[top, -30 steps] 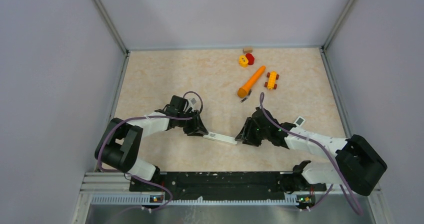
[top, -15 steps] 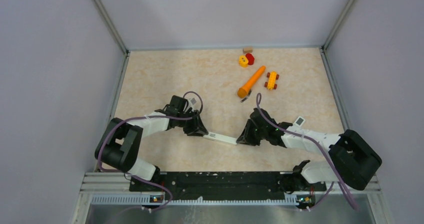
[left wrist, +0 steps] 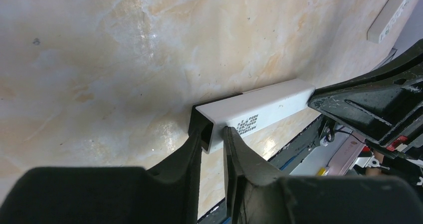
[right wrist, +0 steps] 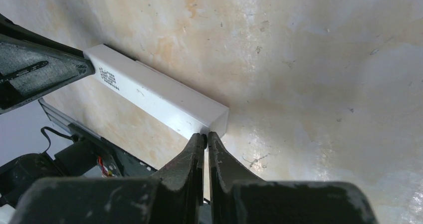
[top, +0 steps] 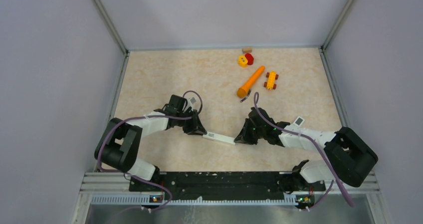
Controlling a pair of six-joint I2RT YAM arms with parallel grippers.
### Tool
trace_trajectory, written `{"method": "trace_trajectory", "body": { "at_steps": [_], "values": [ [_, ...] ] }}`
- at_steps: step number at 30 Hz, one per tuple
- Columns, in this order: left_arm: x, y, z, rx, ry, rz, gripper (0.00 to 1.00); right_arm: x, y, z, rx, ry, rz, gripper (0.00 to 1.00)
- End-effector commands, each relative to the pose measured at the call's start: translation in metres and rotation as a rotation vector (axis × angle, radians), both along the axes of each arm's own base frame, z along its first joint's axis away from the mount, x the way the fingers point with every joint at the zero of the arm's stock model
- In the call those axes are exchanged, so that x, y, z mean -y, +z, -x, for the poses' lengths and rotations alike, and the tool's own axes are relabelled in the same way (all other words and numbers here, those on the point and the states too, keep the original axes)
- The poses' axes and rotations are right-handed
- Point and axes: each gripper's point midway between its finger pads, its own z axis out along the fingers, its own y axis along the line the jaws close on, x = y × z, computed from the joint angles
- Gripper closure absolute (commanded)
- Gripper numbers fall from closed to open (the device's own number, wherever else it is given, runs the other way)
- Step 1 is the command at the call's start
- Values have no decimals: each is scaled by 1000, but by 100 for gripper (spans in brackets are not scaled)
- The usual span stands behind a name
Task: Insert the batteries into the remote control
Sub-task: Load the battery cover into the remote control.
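Note:
The remote control [top: 219, 137], a slim white bar, lies on the table between both arms. My left gripper [top: 202, 132] is shut on its left end. In the left wrist view, the gripper [left wrist: 213, 134] has one finger at the black section and the other on the white side of the remote [left wrist: 264, 109]. My right gripper [top: 237, 140] is at the remote's right end. In the right wrist view it [right wrist: 206, 134] is shut, tips touching the remote's [right wrist: 159, 97] corner. A tiny dark bit shows between the tips; I cannot tell what it is. A small dark piece [top: 244, 100], perhaps one of the batteries, lies by the carrot.
An orange carrot toy [top: 251, 82], a yellow and red toy car [top: 271, 80], a yellow and red block pair [top: 245, 60] and a small tan block [top: 247, 49] lie at the back right. Grey walls enclose the table on three sides.
The right gripper's jaws have closed at the remote's right end and that arm has edged left. The left jaws have narrowed onto the remote's left end. The remote has not moved.

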Motion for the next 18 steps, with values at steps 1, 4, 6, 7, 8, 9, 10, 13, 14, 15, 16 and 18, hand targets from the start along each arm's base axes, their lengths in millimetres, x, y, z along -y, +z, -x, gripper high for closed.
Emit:
{"method": "trace_trajectory", "body": {
  "at_steps": [1,4,6,7,8,9,10,13,14,15,16,18],
  "values": [
    [-23,-34,15,-44,-1,-145,77,9,-22,3,-34,-14,77,96],
    [-22,-34,15,-41,-5,-140,81,5,-25,5,-44,-19,75,98],
    [-22,-34,15,-41,-10,-138,82,3,-27,6,-53,-25,74,99],
    [-22,-34,15,-37,-11,-136,83,3,-28,7,-57,-30,73,99],
    [-22,-34,15,-37,-11,-134,84,1,-28,7,-60,-32,68,100],
    [-22,-35,15,-37,-10,-130,84,-1,-29,8,-62,-37,67,100],
    [-23,-35,16,-39,-8,-126,86,-2,-29,8,-65,-44,66,100],
    [-24,-36,16,-42,0,-109,89,-7,-31,8,-67,-52,66,100],
    [-24,-35,15,-40,4,-103,90,-8,-31,8,-64,-51,69,100],
    [-25,-33,13,-39,10,-99,90,-9,-30,6,-58,-52,75,99],
    [-24,-30,12,-34,13,-92,88,-8,-28,4,-48,-54,84,99],
    [-22,-18,2,1,31,-76,86,-8,-16,-6,10,-52,89,95]
  ]
}}
